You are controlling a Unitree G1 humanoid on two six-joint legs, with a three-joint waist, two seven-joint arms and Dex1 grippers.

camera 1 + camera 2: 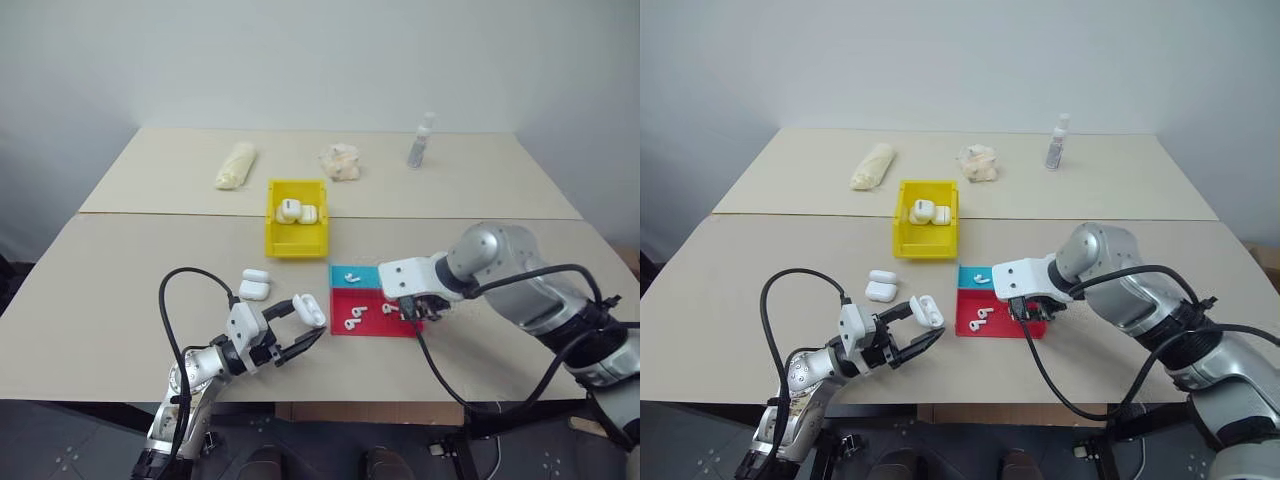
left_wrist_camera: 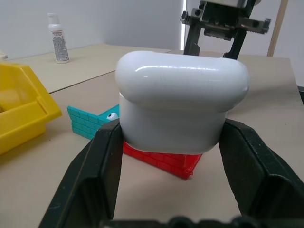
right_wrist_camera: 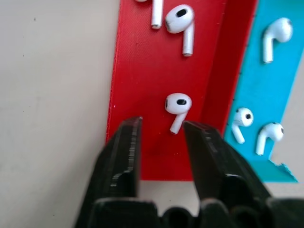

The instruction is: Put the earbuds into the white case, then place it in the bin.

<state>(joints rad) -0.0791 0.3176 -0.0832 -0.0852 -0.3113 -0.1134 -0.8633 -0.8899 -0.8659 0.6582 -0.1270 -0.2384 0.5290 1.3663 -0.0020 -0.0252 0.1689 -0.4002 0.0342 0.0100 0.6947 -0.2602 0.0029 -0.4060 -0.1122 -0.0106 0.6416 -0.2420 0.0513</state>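
My left gripper [image 1: 308,323] is shut on a white case [image 2: 180,102], holding it just above the table, left of the tray. Several earbuds [image 1: 352,322] lie in the red and teal tray [image 1: 372,331]. Pointing steeply down, my right gripper [image 3: 161,124] hangs over the tray's red part, its jaws a little apart with nothing between them. One earbud [image 3: 178,105] lies just beyond its fingertips. The yellow bin [image 1: 296,241] stands behind the tray to the left and holds three white cases [image 1: 297,212].
One more white case lies open on the table between the bin and my left gripper. At the back stand a spray bottle [image 1: 421,142], a rolled cloth [image 1: 236,166] and a crumpled pale lump [image 1: 340,162].
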